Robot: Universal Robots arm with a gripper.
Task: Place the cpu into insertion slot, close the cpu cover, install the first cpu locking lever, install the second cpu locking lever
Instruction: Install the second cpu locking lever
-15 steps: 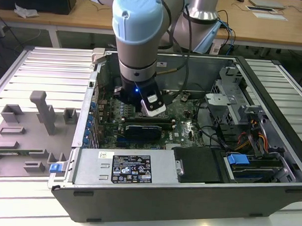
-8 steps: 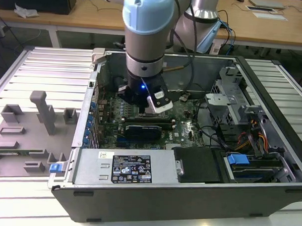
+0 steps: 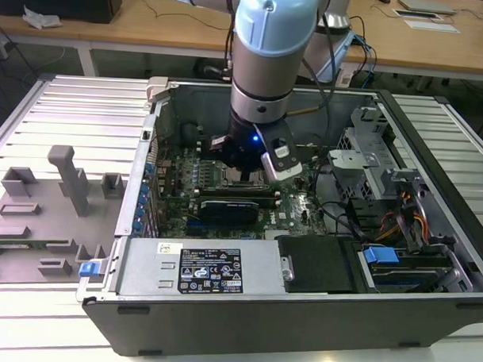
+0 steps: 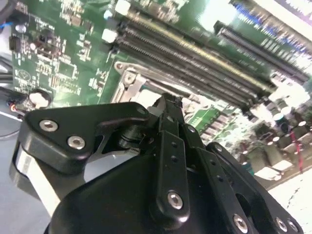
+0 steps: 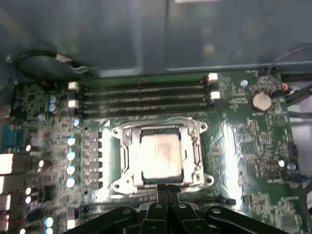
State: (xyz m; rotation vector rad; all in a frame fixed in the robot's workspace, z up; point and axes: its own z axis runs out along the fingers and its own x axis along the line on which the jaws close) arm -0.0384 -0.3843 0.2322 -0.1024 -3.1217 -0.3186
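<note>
The cpu (image 5: 161, 155) already sits in the insertion slot (image 5: 195, 168), its dull silver top showing through the window of the cpu cover (image 5: 127, 156), which lies flat over it. So the first two steps look done, and my judgement is that the work in hand is the locking levers, though I cannot make out from these pictures whether either lever is already latched.

The tool (image 5: 167, 186) hovers right at the edge of the cover's frame, on the side next to one bank of long black memory slots (image 5: 146, 100). Its fingers (image 5: 161, 189) are pressed together with no gap between them, and they hold nothing. In the second wrist view the tool (image 4: 168, 100) comes down just beside the metal frame, with the memory slots beyond it. In the exterior view the arm reaches down into the open computer case (image 3: 300, 310), with the tool (image 3: 246, 169) low over the green motherboard (image 3: 292, 210) (the socket itself is mostly hidden there by the wrist).

A lever step would call for a careful push with the closed tips along the frame's edge, kept clear of the cpu and of the small parts beside the socket.
</note>
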